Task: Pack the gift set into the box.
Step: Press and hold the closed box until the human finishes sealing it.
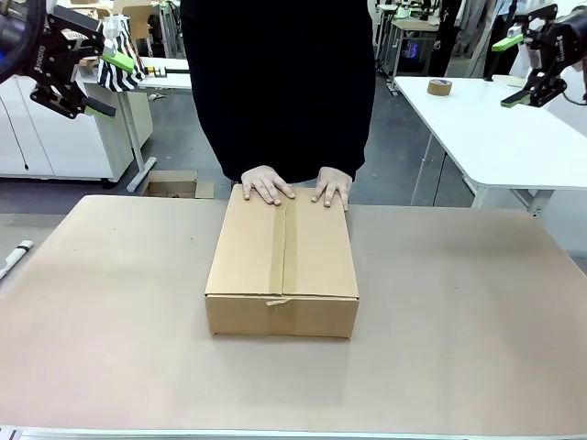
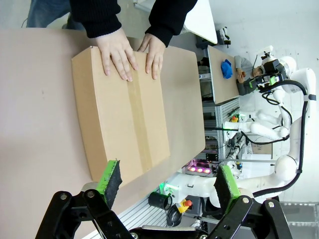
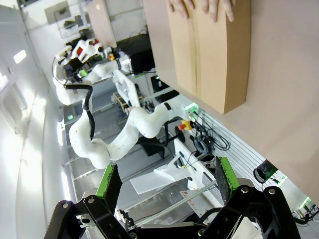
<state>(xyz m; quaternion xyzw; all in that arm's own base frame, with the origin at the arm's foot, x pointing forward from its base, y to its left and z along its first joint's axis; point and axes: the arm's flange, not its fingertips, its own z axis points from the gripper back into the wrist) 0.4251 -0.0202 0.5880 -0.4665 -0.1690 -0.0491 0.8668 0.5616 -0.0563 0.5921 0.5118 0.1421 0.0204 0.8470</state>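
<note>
Front view: box [image 1: 282, 266] sits mid tabletop [image 1: 459, 321], long side running away from the robot. Flaps shut flat, tan tape along the centre seam and down the near face. Person's two hands [image 1: 266, 184] [image 1: 332, 186] lie flat on the far end of the box top. Left gripper [image 1: 108, 84] is high at the upper left, jaws wide, nothing in them. Right gripper [image 1: 511, 71] is high at the upper right, jaws wide, also empty. Both are well apart from the box.

Left wrist view: left gripper [image 2: 167, 183] is spread wide and looks down on the box [image 2: 119, 114] from well above. Hands [image 2: 117, 52] [image 2: 155, 55] are on the far end, one each side of the tape.

Right wrist view: right gripper [image 3: 167, 181] is wide open and empty. Box [image 3: 209, 55] is far off near the top edge, with fingertips [image 3: 217, 7] on its far end.

Judgement: can't tell if the gift set is inside the shut box. The person looks to be steadying or pressing it, so this is their step. To do it well, hold both grippers up and clear while hands are on the lid. Any approach should come from the near end along the seam, away from the fingers. Go in slowly, because the carton is light and will slide on the smooth top if nudged.
</note>
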